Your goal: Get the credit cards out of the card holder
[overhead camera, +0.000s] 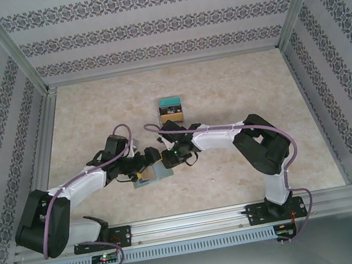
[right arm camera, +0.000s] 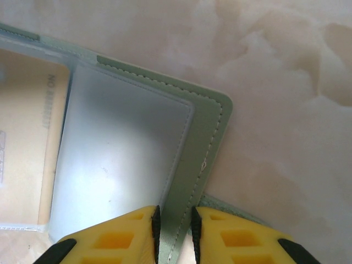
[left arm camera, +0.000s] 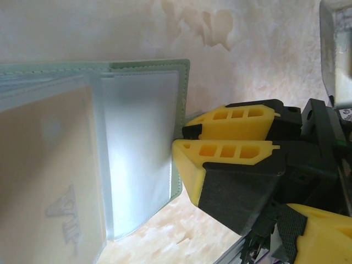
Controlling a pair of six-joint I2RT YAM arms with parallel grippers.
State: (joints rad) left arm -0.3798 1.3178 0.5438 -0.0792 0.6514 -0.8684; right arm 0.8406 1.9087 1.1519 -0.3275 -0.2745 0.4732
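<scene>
Overhead, the soft grey-green folding card holder (overhead camera: 159, 175) lies open on the pale table (overhead camera: 257, 92). The left gripper (overhead camera: 143, 167) is spread wide and empty just beside it, and a small teal-and-black object lies well apart. From the left wrist, an orange-brown plastic card (left arm camera: 44, 176) sits in a clear pocket (left arm camera: 98, 137); we fear catching the film too. From the right wrist, the right gripper (right arm camera: 175, 234) straddles only the holder's thin border, not yet gripping; a pull could drag it free.

The left gripper (overhead camera: 142, 166) and right gripper (overhead camera: 168, 158) meet over the open card holder (overhead camera: 158, 174) toward the tabletop's (overhead camera: 242, 81) near edge. A small teal-and-black object (overhead camera: 172, 109) sits nearer the middle.
</scene>
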